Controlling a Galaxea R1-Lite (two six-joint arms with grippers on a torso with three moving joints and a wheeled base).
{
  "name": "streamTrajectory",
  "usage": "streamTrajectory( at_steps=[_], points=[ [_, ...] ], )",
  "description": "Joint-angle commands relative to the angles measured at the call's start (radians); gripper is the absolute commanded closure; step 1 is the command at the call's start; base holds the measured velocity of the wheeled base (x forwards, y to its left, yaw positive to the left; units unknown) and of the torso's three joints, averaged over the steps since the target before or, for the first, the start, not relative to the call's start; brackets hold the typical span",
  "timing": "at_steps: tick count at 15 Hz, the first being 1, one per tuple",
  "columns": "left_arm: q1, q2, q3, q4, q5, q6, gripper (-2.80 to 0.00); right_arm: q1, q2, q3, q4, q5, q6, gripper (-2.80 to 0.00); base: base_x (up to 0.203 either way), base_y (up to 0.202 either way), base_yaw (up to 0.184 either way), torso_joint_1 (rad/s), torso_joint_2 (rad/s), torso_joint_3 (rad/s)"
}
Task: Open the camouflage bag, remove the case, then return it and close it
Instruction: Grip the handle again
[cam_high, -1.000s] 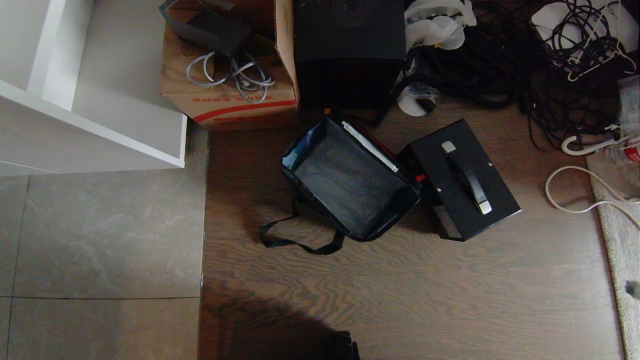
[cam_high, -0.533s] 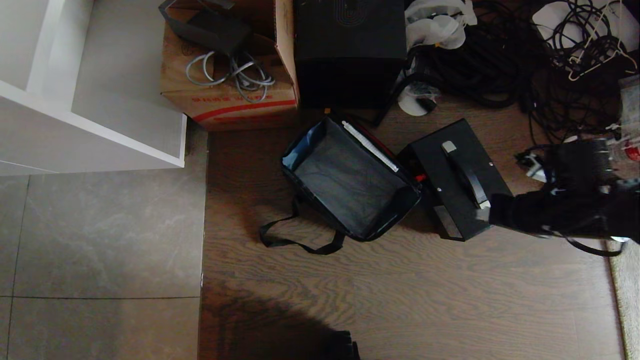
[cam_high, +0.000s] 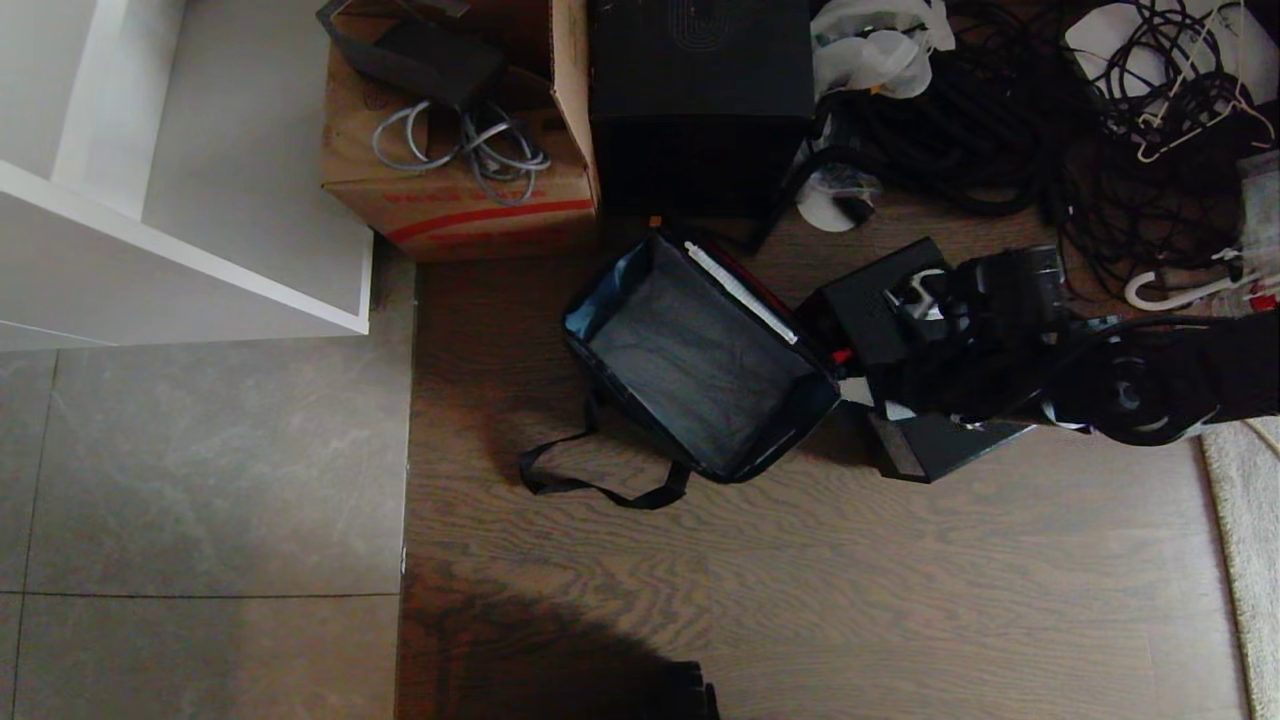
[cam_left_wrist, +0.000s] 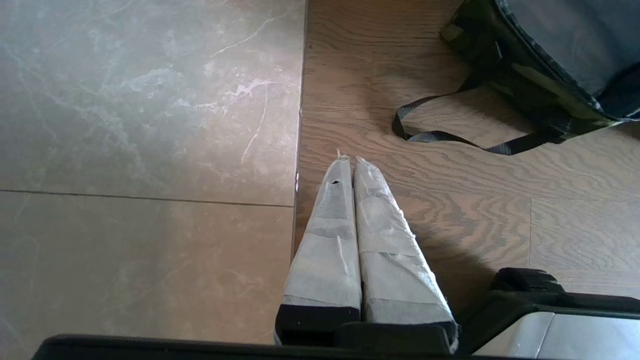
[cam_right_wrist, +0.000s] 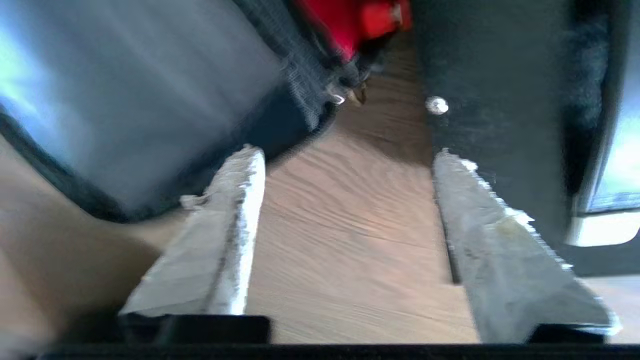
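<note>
The camouflage bag (cam_high: 700, 360) lies open on the wood floor, its dark lining showing and its black strap (cam_high: 590, 485) trailing toward me. The black case (cam_high: 935, 450) sits just right of it, outside the bag. My right arm reaches in from the right across the case and hides its handle. The right gripper (cam_high: 868, 395) is open and empty, low over the strip of floor between bag and case. The right wrist view shows the gripper (cam_right_wrist: 345, 155) with the bag lining (cam_right_wrist: 150, 100) on one side and the case (cam_right_wrist: 495, 100) on the other. The left gripper (cam_left_wrist: 348, 159) is shut and parked near the strap (cam_left_wrist: 450, 137).
Behind the bag stand a cardboard box (cam_high: 450, 190) with grey cables and a taller black box (cam_high: 700, 100). A tangle of black cables (cam_high: 1100, 120) fills the back right. A white shelf unit (cam_high: 200, 250) is at the left, and a rug edge (cam_high: 1240, 520) at the right.
My right arm has swung in from the right edge and moved left over the case, covering its handle. Bag and case have not moved.
</note>
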Motion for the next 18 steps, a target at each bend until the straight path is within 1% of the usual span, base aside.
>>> streamTrajectory(
  at_steps=[1,2,3,4,6,7,8,9,12,13,16,18],
  points=[
    [0.000,0.001,0.008,-0.001,0.000,0.000,0.00,0.014,-0.020,0.007,0.005,-0.210,-0.220,-2.80,0.000,0.000,0.000,0.000,0.00,0.000],
    [0.000,0.001,0.008,0.000,0.000,0.000,0.00,0.016,-0.026,0.017,0.005,-0.335,-0.353,-2.80,0.000,0.000,0.000,0.000,0.00,0.000],
    [0.000,0.001,0.008,-0.001,0.000,0.000,0.00,0.024,-0.023,0.036,-0.019,-0.470,-0.447,-2.80,0.000,0.000,0.000,0.000,0.00,0.000],
    [0.000,0.001,0.008,-0.001,0.000,0.000,0.00,0.041,-0.001,0.054,-0.063,-0.587,-0.496,-2.80,0.000,0.000,0.000,0.000,0.00,0.000],
    [0.000,0.001,0.008,-0.001,0.000,-0.001,0.00,0.098,0.095,0.072,-0.167,-0.841,-0.533,-2.80,0.000,0.000,0.000,0.000,0.00,0.000],
    [-0.001,0.001,0.008,-0.001,0.000,0.000,0.00,0.118,0.137,0.070,-0.203,-0.951,-0.539,-2.80,0.000,0.000,0.000,0.000,0.00,0.000],
    [0.000,0.001,0.008,0.000,0.000,0.000,0.00,0.136,0.177,0.064,-0.230,-1.037,-0.541,-2.80,0.000,0.000,0.000,0.000,0.00,0.000],
    [0.000,0.001,0.008,0.000,0.000,0.000,0.00,0.151,0.212,0.055,-0.255,-1.093,-0.540,-2.80,0.000,0.000,0.000,0.000,0.00,0.000],
    [0.000,0.001,0.008,-0.001,0.000,0.000,0.00,0.188,0.309,-0.015,-0.382,-1.195,-0.509,-2.80,0.000,0.000,0.000,0.000,0.00,0.000],
    [0.000,0.001,0.008,-0.001,0.000,0.000,0.00,0.196,0.326,-0.036,-0.409,-1.217,-0.503,-2.80,0.000,0.000,0.000,0.000,0.00,0.000],
    [0.000,0.001,0.008,-0.001,0.000,0.000,0.00,0.199,0.351,-0.131,-0.418,-1.223,-0.498,-2.80,0.000,0.000,0.000,0.000,0.00,0.000],
    [0.000,0.001,0.008,-0.001,0.000,-0.001,0.00,0.198,0.366,-0.187,-0.418,-1.222,-0.512,-2.80,0.000,0.000,0.000,0.000,0.00,0.000]
  ],
)
